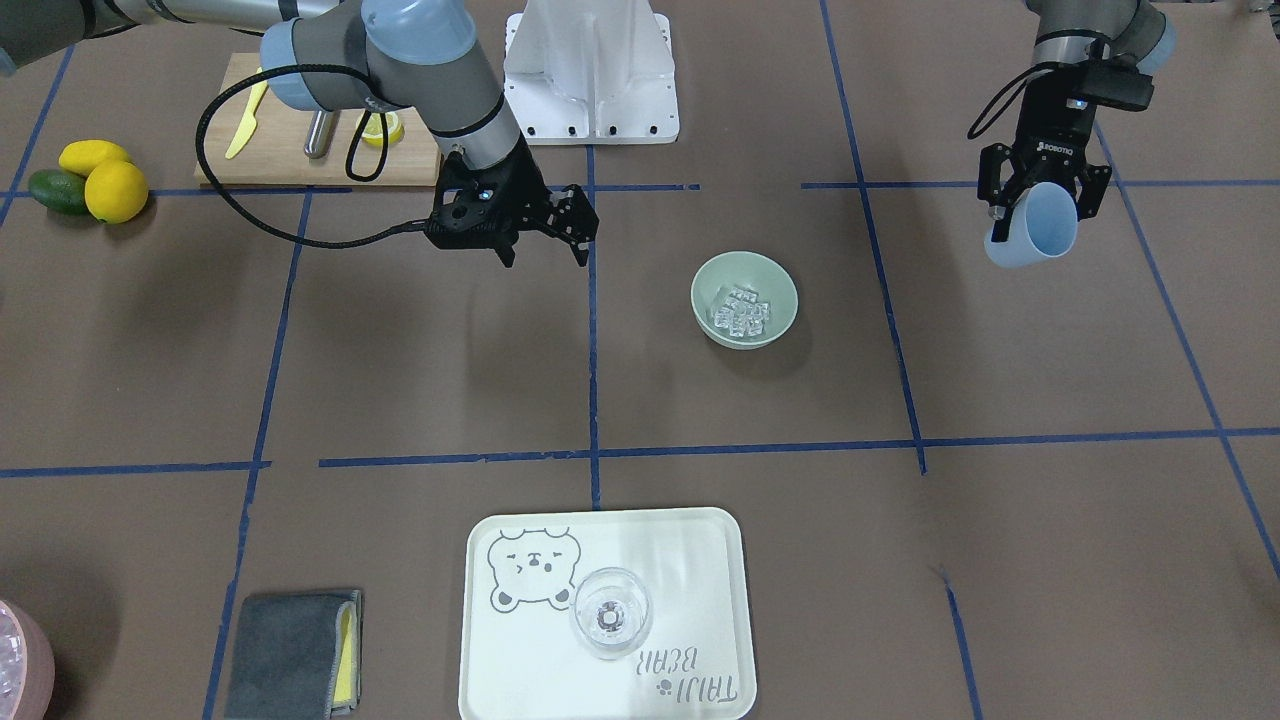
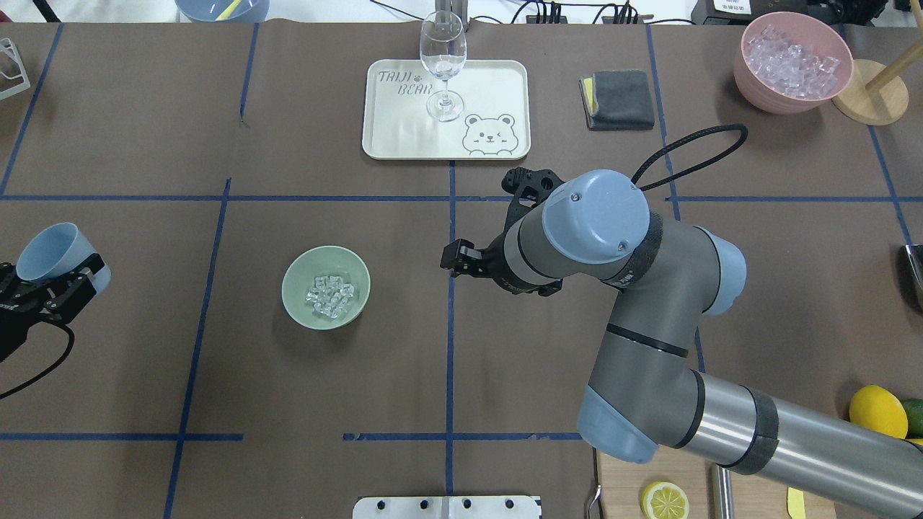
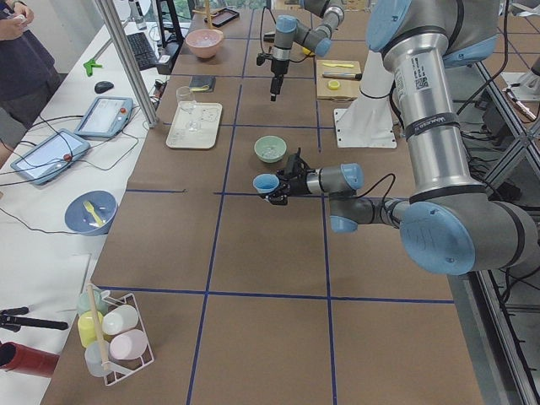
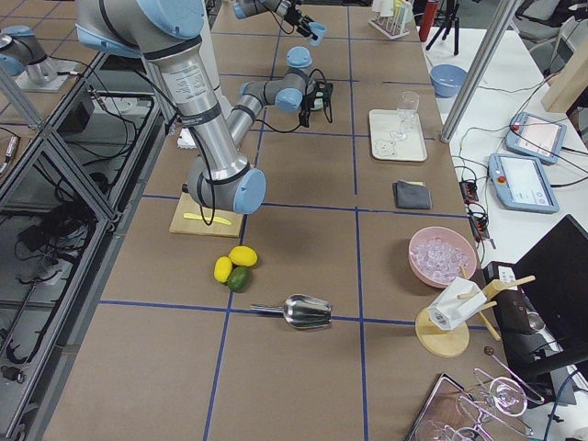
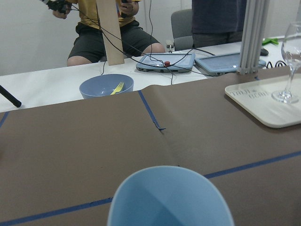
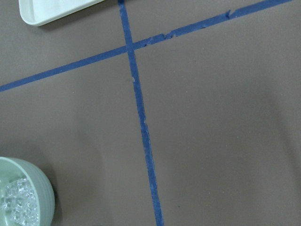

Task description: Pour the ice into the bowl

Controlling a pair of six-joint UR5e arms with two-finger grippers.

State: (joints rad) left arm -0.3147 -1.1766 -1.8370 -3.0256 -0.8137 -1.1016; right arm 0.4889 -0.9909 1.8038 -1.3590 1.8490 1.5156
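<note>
Brown paper tabletop (image 1: 400, 350), blue tape grid. Cream tray (image 1: 690, 560) lettered "TAIJI BEAR", bear outline. Matte sage bowl (image 1: 782, 285) holds glassy ice (image 1: 741, 309). Left gripper (image 1: 1035, 215), marked ROBOTIQ, clamped on smooth light blue cup (image 1: 1048, 232), well apart from bowl. Right gripper (image 1: 545, 255): jaws spread, empty.

Left gripper (image 1: 1042, 212) tight around cup (image 1: 1030, 240); right gripper (image 1: 545, 256) wide.

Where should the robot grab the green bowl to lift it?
Probably the bowl by its rim, from straight above: one finger inside, one outside. It stands upright and open, looks too wide to pinch across, and the ice sits in the middle, leaving the edge bare. The right gripper is free.
</note>
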